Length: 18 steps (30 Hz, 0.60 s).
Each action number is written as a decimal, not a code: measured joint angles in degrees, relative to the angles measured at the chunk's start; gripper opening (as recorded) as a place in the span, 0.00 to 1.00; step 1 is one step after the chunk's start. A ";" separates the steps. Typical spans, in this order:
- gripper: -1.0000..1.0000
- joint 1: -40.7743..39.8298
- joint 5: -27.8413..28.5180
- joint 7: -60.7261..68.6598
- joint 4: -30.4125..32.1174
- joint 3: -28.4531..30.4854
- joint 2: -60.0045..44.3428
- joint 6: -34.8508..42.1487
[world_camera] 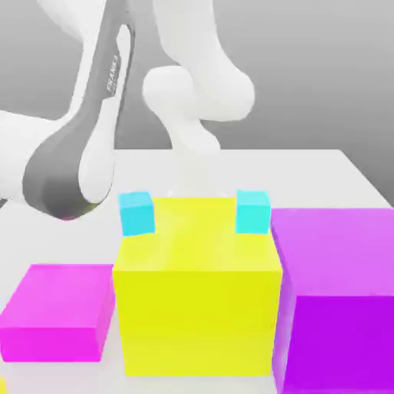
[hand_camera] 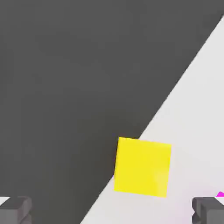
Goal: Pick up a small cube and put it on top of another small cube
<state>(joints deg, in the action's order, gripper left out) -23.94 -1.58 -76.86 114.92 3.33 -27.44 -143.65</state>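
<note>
The hand (hand_camera: 112, 211) was spread wide above the yellow cube (hand_camera: 142, 167), which seemed to sit right at the table's (hand_camera: 192, 131) edge, where an off-centre finger could knock it off.

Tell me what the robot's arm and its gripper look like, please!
The arm is mostly smooth and white, with fat, rounded joints like big bent tubes. One part has a dark grey band that widens into a round grey cap, and small white letters on it say FRANKA. The gripper has two dark grey, blocky fingertips.
</note>
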 joint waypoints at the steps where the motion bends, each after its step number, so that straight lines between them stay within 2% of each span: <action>1: 0.50 -0.48 -0.67 -0.09 -0.48 -0.09 -2.02 -0.87; 4: 0.50 -1.01 -1.71 0.14 -1.92 -0.36 -8.25 -5.04; 5: 0.00 -1.10 -1.83 0.19 -2.24 -0.46 -9.65 -6.08; 11: 0.00 -1.12 -2.03 0.32 -2.41 -0.49 -10.35 -6.69; 18: 0.00 1.69 -1.53 -1.35 -0.56 -1.09 -1.76 0.30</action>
<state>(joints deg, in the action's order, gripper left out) -22.25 -3.11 -78.20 114.35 2.24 -29.20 -143.35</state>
